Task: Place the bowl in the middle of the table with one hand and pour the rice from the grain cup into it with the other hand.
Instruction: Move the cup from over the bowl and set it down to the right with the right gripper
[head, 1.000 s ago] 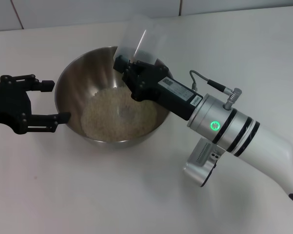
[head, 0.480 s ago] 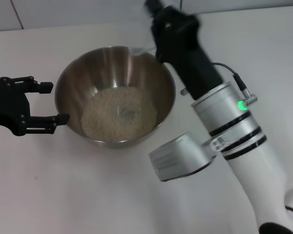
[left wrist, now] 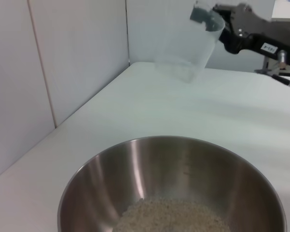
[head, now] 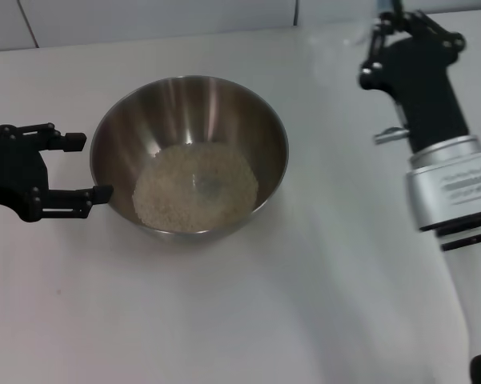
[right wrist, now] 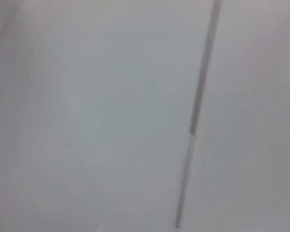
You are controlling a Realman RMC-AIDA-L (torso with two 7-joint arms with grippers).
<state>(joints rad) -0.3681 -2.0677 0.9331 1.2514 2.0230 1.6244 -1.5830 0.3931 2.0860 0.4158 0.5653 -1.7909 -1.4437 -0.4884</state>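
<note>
The steel bowl (head: 188, 104) stands in the middle of the white table (head: 224, 320), with a mound of rice (head: 196, 188) in its bottom; it also shows in the left wrist view (left wrist: 183, 164). My left gripper (head: 88, 166) is open at the bowl's left rim, holding nothing. My right gripper (head: 376, 48) is raised at the far right, away from the bowl. In the left wrist view the right gripper (left wrist: 221, 26) is shut on the clear grain cup (left wrist: 190, 46), which looks empty and hangs above the table.
White tiled walls (left wrist: 77, 58) border the table at the back. The right wrist view shows only a pale surface with a dark seam (right wrist: 198, 106). Bare tabletop lies in front of the bowl and to its right.
My right arm has swung from over the bowl up and away to the far right, taking the cup with it. The bowl, the rice and the left gripper have not moved.
</note>
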